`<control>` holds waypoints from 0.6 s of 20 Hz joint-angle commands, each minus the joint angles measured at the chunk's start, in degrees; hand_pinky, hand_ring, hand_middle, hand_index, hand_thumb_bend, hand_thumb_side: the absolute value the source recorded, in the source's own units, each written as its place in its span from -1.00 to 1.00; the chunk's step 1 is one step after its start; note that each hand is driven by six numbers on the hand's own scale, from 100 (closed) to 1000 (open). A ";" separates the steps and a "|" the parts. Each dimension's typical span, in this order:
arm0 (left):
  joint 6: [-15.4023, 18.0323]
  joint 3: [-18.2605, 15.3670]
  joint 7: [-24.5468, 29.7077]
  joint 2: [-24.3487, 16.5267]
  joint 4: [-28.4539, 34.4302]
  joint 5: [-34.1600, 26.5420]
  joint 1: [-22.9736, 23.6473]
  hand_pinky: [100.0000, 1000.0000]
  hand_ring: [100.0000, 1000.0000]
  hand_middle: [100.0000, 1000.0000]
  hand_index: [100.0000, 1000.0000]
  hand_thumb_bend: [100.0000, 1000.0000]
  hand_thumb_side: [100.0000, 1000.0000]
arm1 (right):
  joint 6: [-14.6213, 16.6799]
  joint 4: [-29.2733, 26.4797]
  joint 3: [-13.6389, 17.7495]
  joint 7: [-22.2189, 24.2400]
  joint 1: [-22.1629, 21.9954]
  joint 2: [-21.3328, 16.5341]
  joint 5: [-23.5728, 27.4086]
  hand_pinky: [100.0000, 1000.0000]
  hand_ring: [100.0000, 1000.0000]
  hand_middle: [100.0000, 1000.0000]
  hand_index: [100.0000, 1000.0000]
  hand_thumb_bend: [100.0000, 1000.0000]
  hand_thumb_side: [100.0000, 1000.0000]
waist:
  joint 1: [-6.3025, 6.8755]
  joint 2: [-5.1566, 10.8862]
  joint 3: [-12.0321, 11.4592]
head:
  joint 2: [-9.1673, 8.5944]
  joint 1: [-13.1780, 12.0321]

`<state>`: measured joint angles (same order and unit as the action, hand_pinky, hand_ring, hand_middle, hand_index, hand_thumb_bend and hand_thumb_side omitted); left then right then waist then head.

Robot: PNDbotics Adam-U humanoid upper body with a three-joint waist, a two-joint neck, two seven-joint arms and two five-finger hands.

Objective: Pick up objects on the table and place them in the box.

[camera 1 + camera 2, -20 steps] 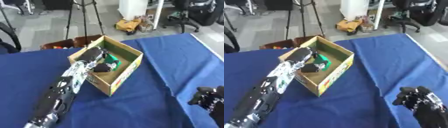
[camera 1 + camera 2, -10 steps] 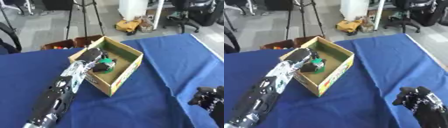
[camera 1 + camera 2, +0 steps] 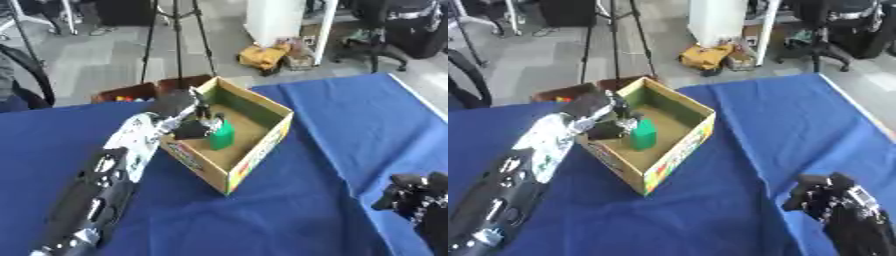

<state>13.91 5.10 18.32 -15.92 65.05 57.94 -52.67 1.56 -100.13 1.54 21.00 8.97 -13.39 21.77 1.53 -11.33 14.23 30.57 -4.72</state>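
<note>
Two hands: one reaches into the box from the left, one rests at the lower right corner.
Left arm: comes in from the lower left and runs up across the blue cloth to the box's near-left wall.
Left hand: over the left side of the box, dark fingers curled down at the top of the green thing; whether they pinch it or only touch it cannot be told.
Green thing: a small upright block-like shape, standing inside the box on its brown floor, toward the left wall and just beside the left hand.
Box: open cardboard box, green along the inner walls, printed colours on the outer front wall; it sits turned at an angle on the tabletop, one corner pointing toward the robot.
Tabletop: covered with a blue cloth; the cloth to the right of the box is bare.
Right hand: low in the right corner, well apart from the box, dark fingers curled inward with nothing in them.
Crate: low brown container behind the tabletop's far edge, just behind the box, with small coloured things inside that cannot be made out.
Tripod: thin dark legs standing on the grey floor behind the crate.
Yellow thing: lies on the floor farther back, beside a white pillar.
Office chair: dark, at the upper right on the floor.
</note>
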 commanded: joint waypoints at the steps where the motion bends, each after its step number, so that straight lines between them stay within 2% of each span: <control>1: 0.06 -0.67 3.28 -4.76 10.16 -6.55 2.29 0.07 0.29 -0.12 0.14 -0.92 1.00 | 0.08 -0.44 0.89 -0.59 0.05 -1.11 0.02 0.21 0.07 0.04 0.43 -1.00 0.77 | -0.45 1.23 -1.28 | -0.10 1.31; 6: -3.16 -2.84 6.00 -9.53 22.13 -14.46 11.27 0.06 0.28 -0.16 0.11 -0.94 1.00 | 0.20 -0.39 1.48 -1.16 -0.67 -1.10 -0.22 0.21 0.07 0.04 0.42 -1.00 0.77 | -0.86 1.54 -4.30 | 0.13 2.91; 12: -8.32 -7.19 4.33 -12.49 31.26 -19.64 22.68 0.04 0.30 -0.21 0.04 -1.00 1.00 | 0.39 -0.29 1.96 -1.67 -1.41 -0.97 -0.64 0.21 0.07 0.04 0.43 -1.00 0.78 | -1.29 1.70 -6.81 | 0.46 4.02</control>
<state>6.65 -0.62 23.06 -26.35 93.74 39.48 -29.59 1.90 -99.92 2.99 19.61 7.26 -13.40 21.45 0.30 -10.55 7.22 30.73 -1.02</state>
